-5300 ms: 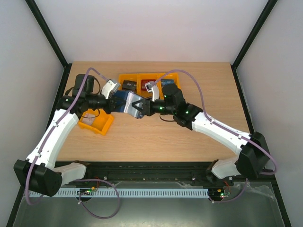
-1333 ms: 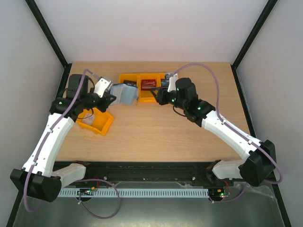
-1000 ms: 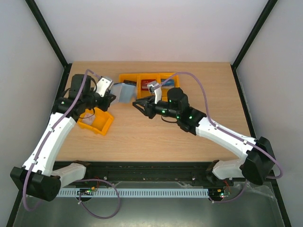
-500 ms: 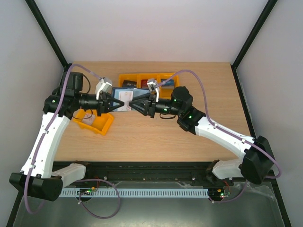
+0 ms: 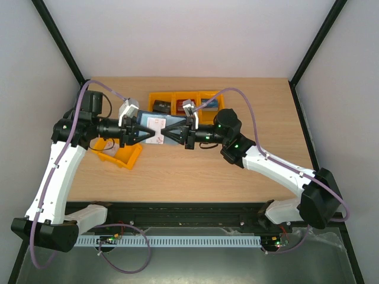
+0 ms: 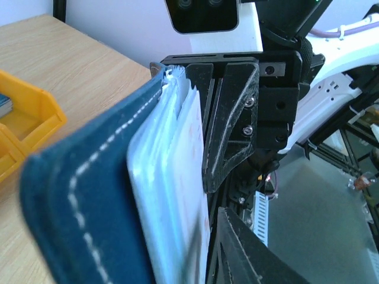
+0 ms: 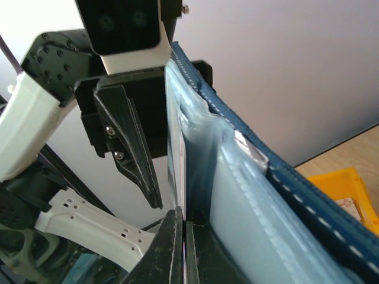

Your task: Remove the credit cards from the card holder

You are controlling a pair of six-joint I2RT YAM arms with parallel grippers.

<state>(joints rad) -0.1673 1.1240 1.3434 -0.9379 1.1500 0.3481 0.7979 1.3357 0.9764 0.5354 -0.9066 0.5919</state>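
Note:
The navy card holder (image 5: 148, 119) hangs in the air over the table's middle left, with my left gripper (image 5: 145, 132) partly open around it. Pale blue sleeves (image 7: 249, 207) fan out from its stitched cover (image 6: 89, 195). A white credit card (image 5: 156, 126) with red marks sticks out of a sleeve. My right gripper (image 5: 166, 131) faces the left one and is shut on that card's thin edge (image 7: 177, 171). In the right wrist view its fingertips (image 7: 172, 236) press together on the card. One left finger (image 6: 249, 254) shows beside the card (image 6: 192, 177); the other is hidden behind the holder.
An orange bin (image 5: 155, 97) with three compartments stands behind the grippers, holding dark and red items. A single orange bin (image 5: 125, 156) lies under the left arm. Bare wood stretches to the right and front. Black frame posts rise at both back corners.
The right arm swung from the orange bins over to the holder, and its jaws have shut on the white card. The left gripper brought the holder up to meet it.

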